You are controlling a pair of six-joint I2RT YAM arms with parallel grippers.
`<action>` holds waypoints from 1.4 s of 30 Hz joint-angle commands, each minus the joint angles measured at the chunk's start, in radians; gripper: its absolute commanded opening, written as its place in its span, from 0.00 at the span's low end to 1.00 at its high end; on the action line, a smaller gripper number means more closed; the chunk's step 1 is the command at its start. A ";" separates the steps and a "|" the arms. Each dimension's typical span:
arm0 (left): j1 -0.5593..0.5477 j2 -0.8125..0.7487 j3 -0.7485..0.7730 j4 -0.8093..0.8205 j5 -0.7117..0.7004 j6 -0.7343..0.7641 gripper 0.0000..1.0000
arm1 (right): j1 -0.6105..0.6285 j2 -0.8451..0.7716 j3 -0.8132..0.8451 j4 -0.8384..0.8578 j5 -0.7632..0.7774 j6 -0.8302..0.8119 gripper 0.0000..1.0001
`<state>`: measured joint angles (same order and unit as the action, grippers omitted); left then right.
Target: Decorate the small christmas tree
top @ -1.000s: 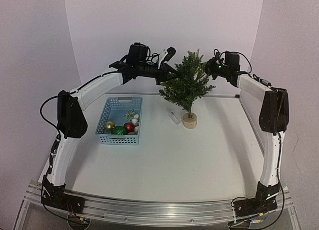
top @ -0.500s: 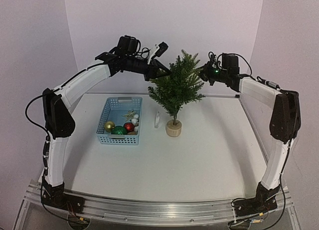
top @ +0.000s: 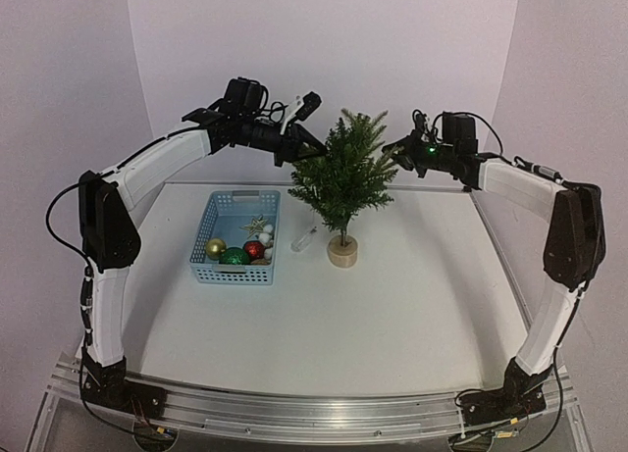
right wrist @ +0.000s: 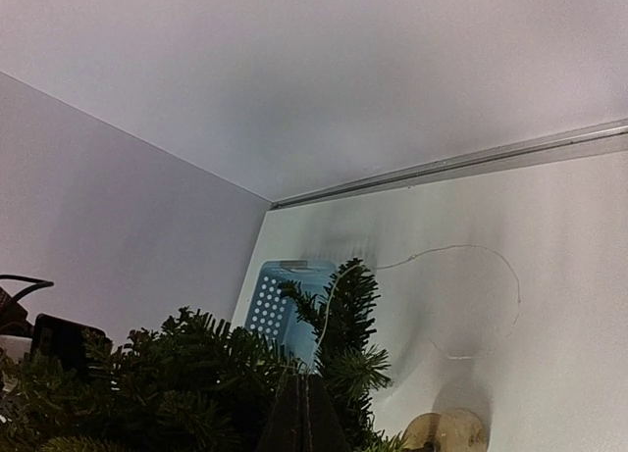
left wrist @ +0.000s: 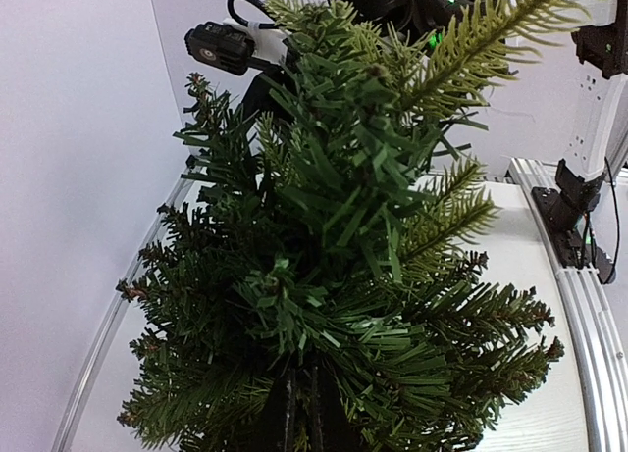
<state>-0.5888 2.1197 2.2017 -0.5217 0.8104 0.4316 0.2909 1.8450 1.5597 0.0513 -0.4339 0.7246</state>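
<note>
The small christmas tree (top: 341, 177) stands upright on its pale wooden disc base (top: 342, 252) at mid-table. My left gripper (top: 300, 154) is pushed into its left side. In the left wrist view that gripper (left wrist: 300, 366) is shut, its tips buried in the tree's (left wrist: 334, 256) needles, which hide anything pinched. My right gripper (top: 391, 150) is at the tree's upper right. In the right wrist view it (right wrist: 303, 378) is shut on a thin light wire (right wrist: 471, 246) that climbs over a branch (right wrist: 348, 315) and loops across the table above the base (right wrist: 446, 432).
A blue perforated basket (top: 234, 195) left of the tree holds gold (top: 216, 247), green (top: 234, 257) and red (top: 254, 248) baubles, a star and white balls. A small clear box (top: 303, 239) hangs between basket and tree. The basket (right wrist: 275, 305) shows behind the branches.
The tree has shifted left and toward the near edge, and both grippers moved left with it. The clear box also moved left, closer to the basket.
</note>
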 commanded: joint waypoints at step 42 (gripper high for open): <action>0.035 -0.019 0.024 0.011 0.122 0.052 0.00 | -0.072 0.192 -0.306 0.683 -0.110 -0.005 0.85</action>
<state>-0.5591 2.1197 2.1986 -0.5259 0.8949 0.4791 0.1539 1.9366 1.2002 0.4279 -0.5504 0.6530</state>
